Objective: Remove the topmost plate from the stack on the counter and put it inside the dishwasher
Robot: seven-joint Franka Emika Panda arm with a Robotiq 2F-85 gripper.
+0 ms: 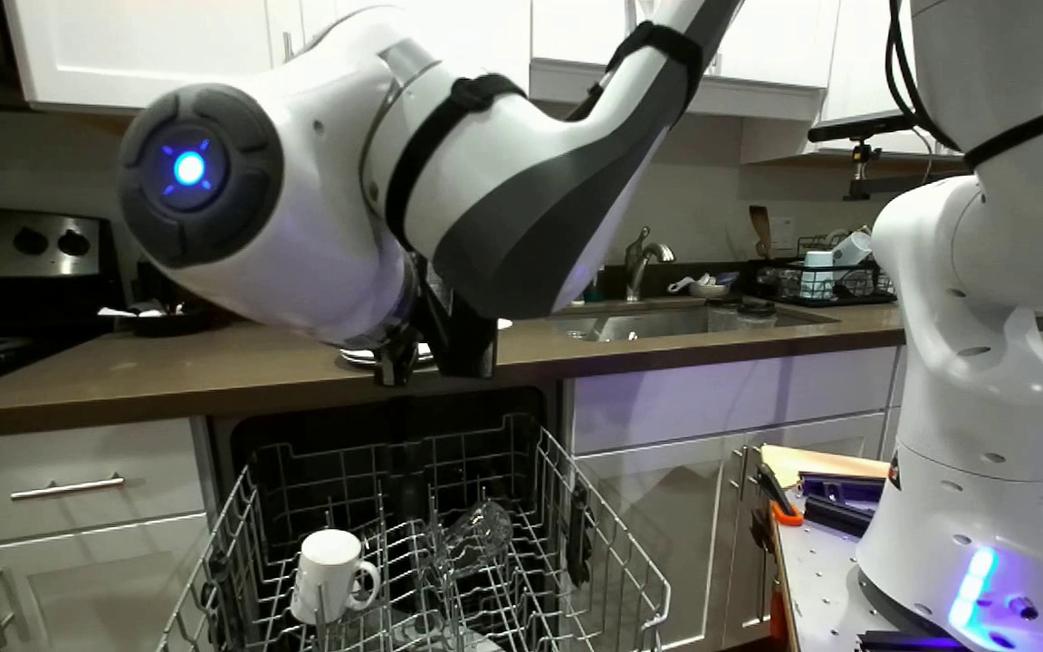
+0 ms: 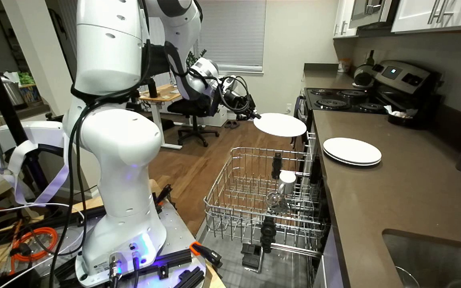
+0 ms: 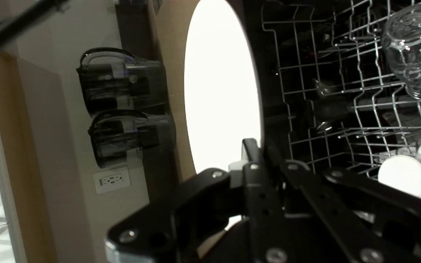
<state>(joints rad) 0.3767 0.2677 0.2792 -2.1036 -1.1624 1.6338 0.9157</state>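
Pincer (image 3: 261, 146) and plate are joined: the grip is clamped on one edge of the white dinner plate (image 2: 279, 125), which reaches out ahead of the pincer, roughly flat. Past that plate, well apart from the pincer, the stack of white plates (image 2: 352, 151) sits on the brown surface (image 2: 410, 192); two rims show there. So the first half of the task looks done: one plate is off the stack and securely pinched, as far as the wrist view shows.

The second half remains. Below the pincer, the dishwasher (image 1: 331, 421) is open, its wire rack (image 1: 609, 514) pulled out. In that rack, also lower than the pincer, are a white mug (image 1: 322, 580) and a clear glass vessel (image 1: 483, 534) whose exact kind is hard to tell; neither is the thing to be moved. The held plate is higher than the rack and not yet inside, and I cannot tell whether it is squarely over it or partly beyond.

As I judge it, what is left is to bring the pincer down towards a gap beside the mug and the glass vessel, tip the plate on edge if it is to stand upright, let it go, and draw the pincer back. About halfway seems a fair estimate, with the fussier half to come.
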